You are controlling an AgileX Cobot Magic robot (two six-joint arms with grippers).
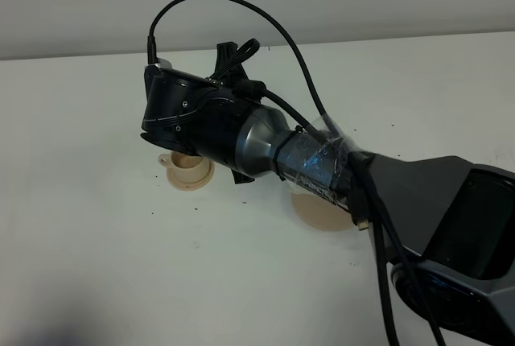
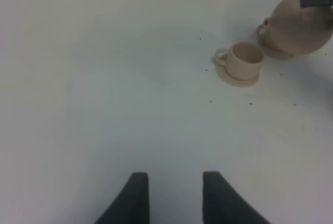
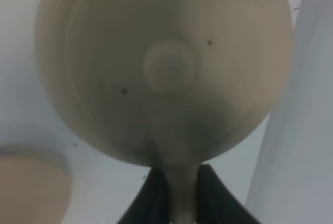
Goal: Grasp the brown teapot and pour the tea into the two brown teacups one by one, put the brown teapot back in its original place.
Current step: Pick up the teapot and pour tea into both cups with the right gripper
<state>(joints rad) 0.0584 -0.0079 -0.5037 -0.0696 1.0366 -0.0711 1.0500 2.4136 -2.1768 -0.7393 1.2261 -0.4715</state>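
My right gripper (image 3: 182,200) is shut on the loop handle of the brown teapot (image 3: 166,67), which fills the right wrist view with its lid knob facing the camera. In the left wrist view the teapot (image 2: 299,26) hangs above the table just beyond one teacup (image 2: 245,60) on its small saucer. That teacup (image 1: 189,169) also shows in the high view, just below my right wrist (image 1: 193,117), which hides the teapot. The second teacup is hidden. The wide saucer (image 1: 318,211) lies partly under my right arm. My left gripper (image 2: 177,198) is open and empty over bare table.
A blurred tan round shape (image 3: 26,187) sits at the edge of the right wrist view; I cannot tell which piece it is. A tan rim (image 2: 276,54) shows under the teapot. The white table (image 1: 121,265) has small dark specks.
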